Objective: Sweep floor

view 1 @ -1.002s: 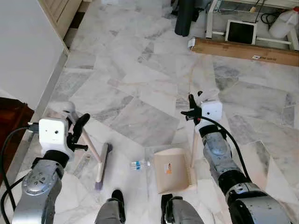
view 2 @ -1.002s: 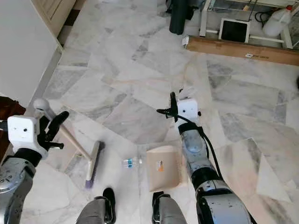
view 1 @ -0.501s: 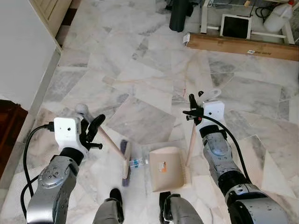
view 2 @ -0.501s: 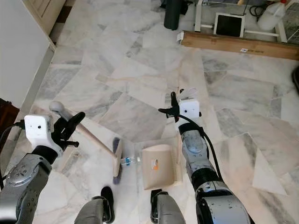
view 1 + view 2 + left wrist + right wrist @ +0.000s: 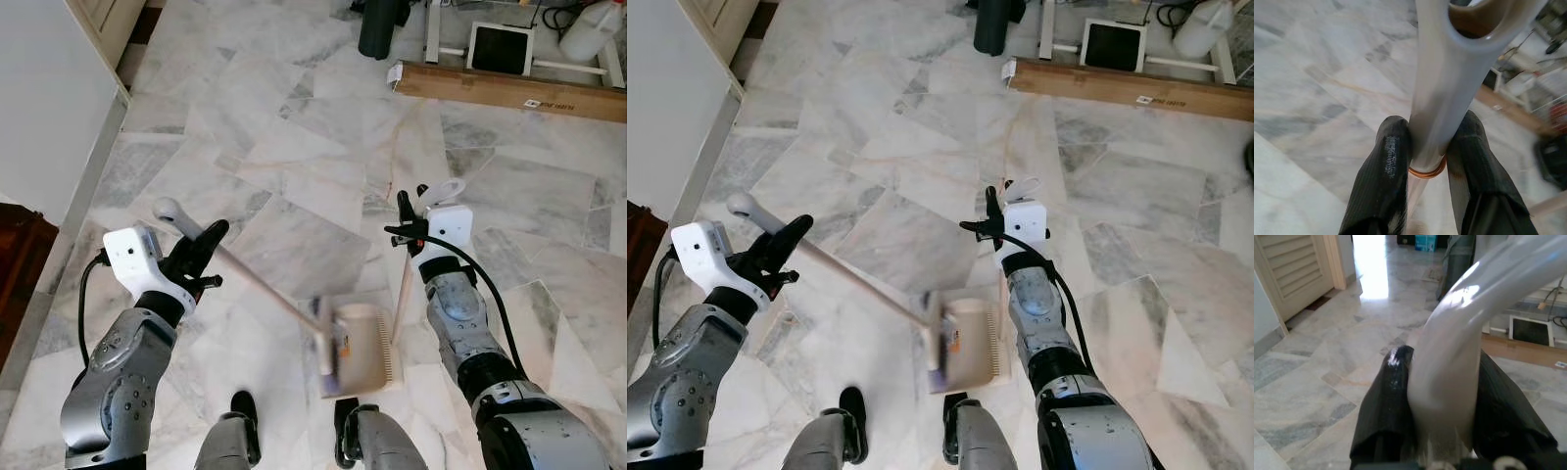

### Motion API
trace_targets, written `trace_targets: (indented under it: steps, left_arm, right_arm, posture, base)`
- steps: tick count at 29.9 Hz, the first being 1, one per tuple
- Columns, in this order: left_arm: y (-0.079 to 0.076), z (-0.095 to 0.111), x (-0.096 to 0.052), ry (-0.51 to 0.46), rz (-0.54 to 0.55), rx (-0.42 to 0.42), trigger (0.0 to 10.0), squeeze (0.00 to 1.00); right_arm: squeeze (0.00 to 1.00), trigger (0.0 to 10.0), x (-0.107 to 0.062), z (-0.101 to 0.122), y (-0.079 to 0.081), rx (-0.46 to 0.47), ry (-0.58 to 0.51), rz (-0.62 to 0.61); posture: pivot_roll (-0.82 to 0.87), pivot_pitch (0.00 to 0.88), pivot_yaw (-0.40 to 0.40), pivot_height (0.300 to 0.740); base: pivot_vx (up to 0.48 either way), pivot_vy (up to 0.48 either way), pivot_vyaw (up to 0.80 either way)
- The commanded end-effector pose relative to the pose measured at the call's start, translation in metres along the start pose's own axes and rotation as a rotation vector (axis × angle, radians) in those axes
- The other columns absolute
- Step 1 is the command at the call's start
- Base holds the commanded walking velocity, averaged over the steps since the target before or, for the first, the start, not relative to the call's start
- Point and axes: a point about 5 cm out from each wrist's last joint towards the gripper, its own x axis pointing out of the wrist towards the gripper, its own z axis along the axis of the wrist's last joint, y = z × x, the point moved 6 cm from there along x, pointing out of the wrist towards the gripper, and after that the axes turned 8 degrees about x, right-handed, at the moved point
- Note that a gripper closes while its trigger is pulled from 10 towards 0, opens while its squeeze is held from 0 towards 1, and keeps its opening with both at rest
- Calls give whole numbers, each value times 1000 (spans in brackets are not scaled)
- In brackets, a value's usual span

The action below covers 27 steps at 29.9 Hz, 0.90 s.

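- The broom point(image 5: 257, 284) has a long, thin stick. It slants down from the left gripper point(image 5: 201, 250) toward the robot's right, and its brush end sits blurry at the mouth of the dustpan point(image 5: 364, 345).
- The top of the stick is grey with a hole in it. Lower down it is pale wood.
- The left gripper squeezes the stick near its top, one black finger point(image 5: 1382, 171) on each side.
- The dustpan is tan and lies flat on the marble floor point(image 5: 294, 147), just in front of the robot's feet.
- Its handle point(image 5: 404, 284) stands up tall. The right gripper point(image 5: 407, 223) is clamped tight on the pale top of it.
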Motion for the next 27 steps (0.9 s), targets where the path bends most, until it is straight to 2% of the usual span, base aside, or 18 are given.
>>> trace_targets:
  steps: [1, 8, 11, 14, 17, 22, 24, 27]
  left_arm:
    - [-10, 7, 2, -34, -39, -93, 10000, 0]
    - [-15, 2, 2, -5, -63, -73, 10000, 0]
    - [-7, 16, 2, -55, -22, -53, 10000, 0]
    - [3, 52, 3, -185, 50, -15, 10000, 0]
    - [10, 86, 1, -293, 100, 58, 10000, 0]
    - [9, 132, -2, -431, 130, 146, 10000, 0]
    - [6, 156, -4, -502, 152, 179, 10000, 0]
    - [2, 174, -5, -553, 162, 188, 10000, 0]
  right_arm:
    - [0, 10000, -16, -39, 14, 44, 150, 24]
    - [0, 10000, -10, -32, 16, 68, 136, 21]
    - [0, 10000, -5, -27, 13, 110, 124, -7]
    - [0, 10000, 0, -21, 10, 173, 107, -40]
    - [0, 10000, 4, -15, 11, 136, 92, -29]
    - [0, 10000, 11, -6, 9, 167, 70, -21]
    - [0, 10000, 13, -3, 4, 220, 61, -48]
    - [0, 10000, 13, -2, 1, 238, 54, -63]
  posture:
    - [110, 446, -14, 740]
    - [115, 419, -14, 740]
    - [120, 396, -12, 740]
    - [138, 364, -7, 740]
    - [155, 332, 3, 740]
    - [164, 285, 15, 740]
    - [167, 267, 21, 740]
    - [171, 254, 27, 740]
  base:
    - [0, 0, 0]
    - [0, 0, 0]
    - [0, 0, 0]
    - [0, 0, 0]
    - [0, 0, 0]
    - [0, 0, 0]
    - [0, 0, 0]
    - [0, 0, 0]
